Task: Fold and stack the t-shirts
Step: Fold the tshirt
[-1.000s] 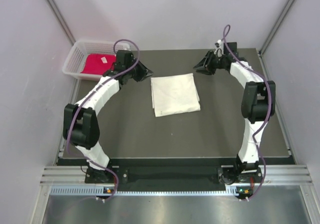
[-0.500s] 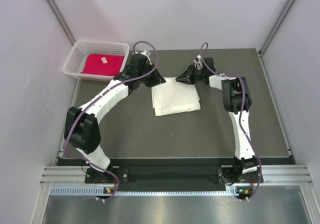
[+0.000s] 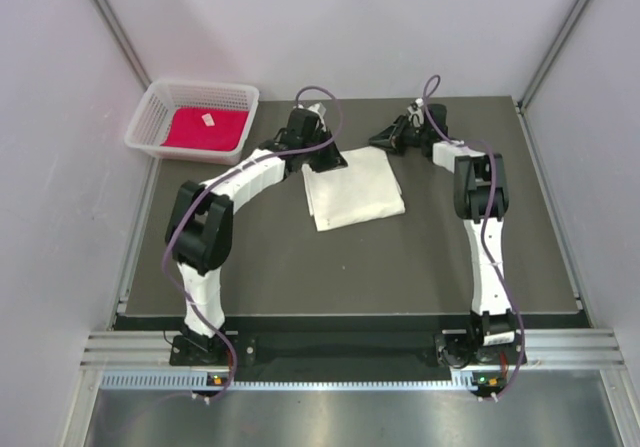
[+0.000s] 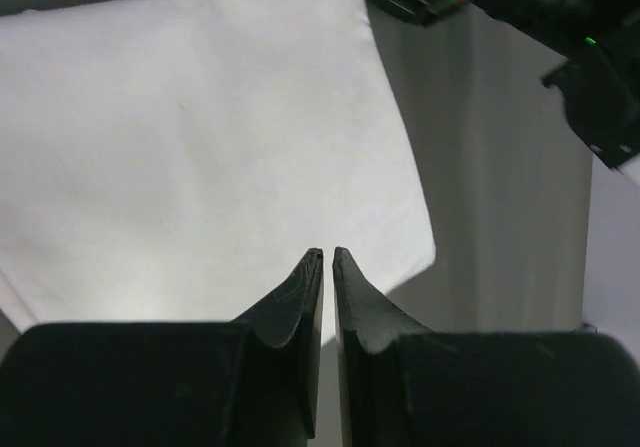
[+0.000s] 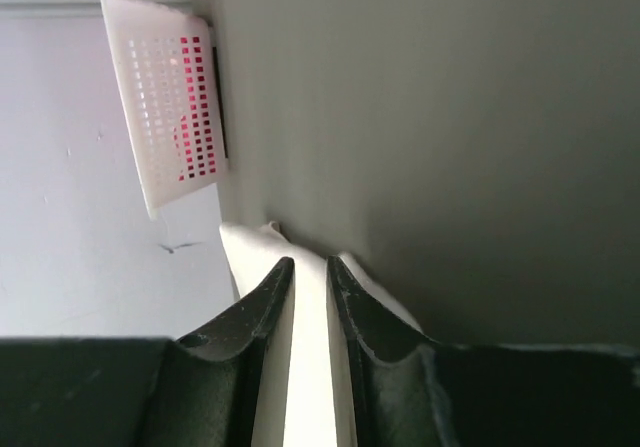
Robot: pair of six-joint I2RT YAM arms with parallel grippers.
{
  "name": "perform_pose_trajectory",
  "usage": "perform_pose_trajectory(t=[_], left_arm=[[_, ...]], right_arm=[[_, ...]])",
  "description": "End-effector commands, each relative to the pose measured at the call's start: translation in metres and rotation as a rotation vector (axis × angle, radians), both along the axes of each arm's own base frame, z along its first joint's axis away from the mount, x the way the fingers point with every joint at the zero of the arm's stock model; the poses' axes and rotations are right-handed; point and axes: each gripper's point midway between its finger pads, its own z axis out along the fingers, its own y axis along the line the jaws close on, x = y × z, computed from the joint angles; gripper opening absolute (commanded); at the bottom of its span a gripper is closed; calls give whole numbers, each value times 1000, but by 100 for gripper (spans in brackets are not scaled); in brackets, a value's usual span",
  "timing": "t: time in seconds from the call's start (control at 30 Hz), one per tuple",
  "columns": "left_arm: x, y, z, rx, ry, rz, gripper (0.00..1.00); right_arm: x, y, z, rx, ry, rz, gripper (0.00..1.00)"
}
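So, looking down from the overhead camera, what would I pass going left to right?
The white basket holding the red t-shirt → cream t-shirt → right arm. The left gripper and right gripper overlap the cream t-shirt, so skipped.

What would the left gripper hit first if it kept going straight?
Probably the cream t-shirt, which lies right ahead of the left gripper. How close its tips are to the cloth is unclear.

Folded t-shirt (image 3: pixel 355 189) on the desk (image 3: pixel 300 267), second t-shirt (image 3: pixel 205 129) in the basket (image 3: pixel 143 127).
The folded t-shirt lies on the far middle of the desk. The basket stands at the desk's far left corner, well apart from it. The left tool (image 3: pixel 335 162) is at the folded t-shirt's far left corner and the right tool (image 3: pixel 380 139) at its far right corner.
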Motion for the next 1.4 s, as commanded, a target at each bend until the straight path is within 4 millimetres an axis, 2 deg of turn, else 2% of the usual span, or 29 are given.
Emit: perform_pose_trajectory(t=[0.0,0.03,0.07,0.1,0.13,0.17,0.2,0.27,0.3,0.37,0.4,0.47,0.53,0.6,0.7,0.73,0.77,0.83,0.87,0.9,0.93,0.97,1.0,1.03,1.07,1.1,1.13,1.17,1.37], left_arm=[[42,-3,3,-79,-78,33,13],[49,-2,-2,-78,-83,42,13],[57,3,-8,-77,-80,59,13],[63,7,-26,-67,-56,71,12],[67,10,-33,-63,-48,83,11],[74,19,-40,-59,-49,104,11],[79,25,-54,-39,-35,125,11],[86,38,-64,-10,-23,151,10],[87,41,-73,-1,-7,155,10],[89,52,-81,26,4,177,10],[88,56,-86,44,10,184,10],[88,64,-95,66,26,192,10],[88,66,-99,70,37,189,9],[88,68,-92,74,38,182,9],[83,54,-62,38,14,133,8],[76,52,-58,43,24,122,8],[68,43,-40,28,4,93,8],[49,35,-37,22,22,68,8],[37,25,-19,-3,1,42,8],[27,19,-15,-24,9,35,8],[11,15,-23,-26,39,18,8],[-3,2,-12,-48,23,-14,8],[-16,-7,-13,-70,48,-35,8],[-33,-9,-29,-68,93,-49,8],[-44,-17,-29,-85,95,-71,8],[-54,-20,-36,-93,118,-77,8],[-69,-18,-54,-75,160,-88,7],[-74,-16,-59,-68,167,-89,7],[-82,18,-108,97,199,-68,6]], right_arm=[[-11,-15,75,-25,-107,-2,21],[-16,-19,79,-37,-106,0,21],[-23,-21,96,-52,-140,7,21],[-37,-20,86,-51,-103,21,21],[-45,-18,88,-43,-101,30,21],[-55,-15,103,-20,-111,33,21],[-70,-12,90,-4,-105,52,21],[-88,-4,94,14,-107,71,21],[-101,-2,80,19,-87,84,21],[-112,4,70,37,-86,104,21],[-123,3,54,46,-45,111,20],[-129,-4,38,50,-25,99,20],[-128,-13,29,48,-16,86,20],[-127,-24,16,34,8,75,20],[-128,-32,17,20,15,70,20],[-128,-35,28,-3,-31,75,20],[-132,-36,25,-27,10,74,20],[-136,-30,49,-61,-40,97,20],[-143,-28,50,-88,-33,117,20],[-150,-18,56,-98,-46,145,20],[-156,-14,67,-107,-76,159,20],[-161,-10,69,-115,-71,166,21],[-173,-1,65,-119,-60,188,21],[-179,2,65,-119,-55,196,21],[-184,5,61,-119,-55,203,21],[-197,8,48,-119,-20,218,21],[-200,8,41,-113,-12,218,21],[-211,6,28,-107,22,221,21],[-227,-17,-22,-142,87,193,21]])
